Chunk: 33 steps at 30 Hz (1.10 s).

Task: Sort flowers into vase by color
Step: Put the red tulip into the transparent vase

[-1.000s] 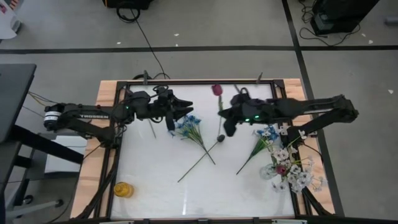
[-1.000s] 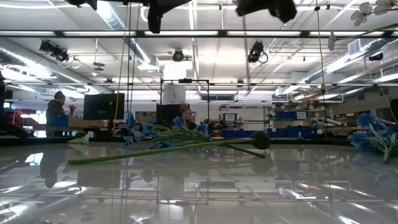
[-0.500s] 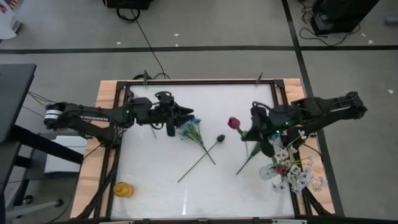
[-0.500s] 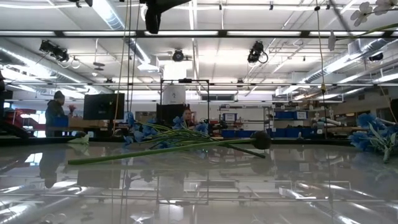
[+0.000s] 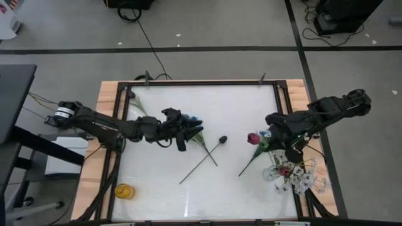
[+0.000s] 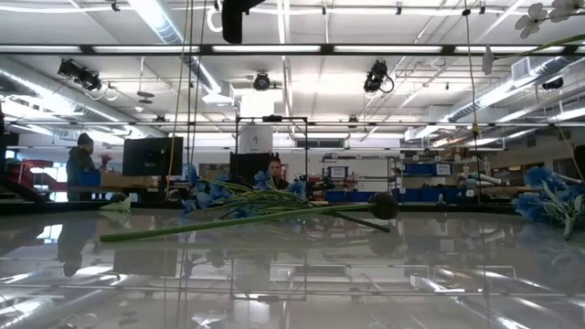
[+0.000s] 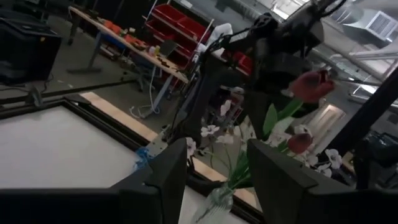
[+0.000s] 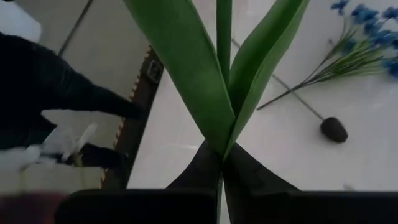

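The red tulip (image 5: 253,138) has a dark red-purple bud on a thin green stem with two long, broad green leaves, and the right pincer (image 5: 274,133) is clenched on that stem where the leaves meet, as its wrist view shows (image 8: 221,163). The bud sits just beside the glass vase (image 5: 281,171) on its inward side, and the stem's long axis runs from the pincer toward the table's middle, bud outermost. The vase stands near the table's (image 5: 239,194) right edge and already carries white blossoms (image 5: 300,181) and another red bud (image 5: 284,171); it is close to the black frame there. A blue bunch (image 5: 271,137) lies against the vase's far side, its stem slanting down toward the table's middle. Well apart from the vase, a blackish bud (image 5: 222,139) lies on a long stem running diagonally, crossing the stem of a second blue bunch (image 5: 195,127). The left pincer (image 5: 188,133) hovers over that second bunch, released, fingers spread. Between these stems and the vase the white surface lies open. A yellow object (image 5: 124,191) sits far from the vase, by the left edge.
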{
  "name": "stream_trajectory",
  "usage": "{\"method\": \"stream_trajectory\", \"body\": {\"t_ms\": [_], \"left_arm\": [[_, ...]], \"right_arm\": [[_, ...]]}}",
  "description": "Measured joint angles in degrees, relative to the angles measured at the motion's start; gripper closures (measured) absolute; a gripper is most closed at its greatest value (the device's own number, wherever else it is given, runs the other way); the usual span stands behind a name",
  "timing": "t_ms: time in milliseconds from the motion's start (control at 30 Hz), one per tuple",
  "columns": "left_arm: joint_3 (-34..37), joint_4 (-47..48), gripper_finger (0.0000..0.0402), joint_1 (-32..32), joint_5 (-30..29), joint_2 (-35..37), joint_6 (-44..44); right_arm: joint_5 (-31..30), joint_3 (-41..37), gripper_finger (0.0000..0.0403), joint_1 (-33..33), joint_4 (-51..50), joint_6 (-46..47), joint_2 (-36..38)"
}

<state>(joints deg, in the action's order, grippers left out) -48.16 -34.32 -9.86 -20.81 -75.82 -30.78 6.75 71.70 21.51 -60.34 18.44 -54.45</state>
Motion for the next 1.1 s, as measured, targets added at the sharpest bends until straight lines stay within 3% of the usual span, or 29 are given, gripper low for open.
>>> {"method": "stream_trajectory", "body": {"t_ms": [667, 1100], "left_arm": [[0.0, -4.61, 0.0228, 0.08, -2.59, -2.18, -1.1], [0.0, -4.51, 0.0228, 0.36, -2.59, -2.18, -1.06]], "right_arm": [[3.93, 5.38, 0.039, 0.6, -2.33, 0.87, 3.25], [0.46, 5.27, 0.039, 5.91, -0.92, 0.85, 2.26]]}}
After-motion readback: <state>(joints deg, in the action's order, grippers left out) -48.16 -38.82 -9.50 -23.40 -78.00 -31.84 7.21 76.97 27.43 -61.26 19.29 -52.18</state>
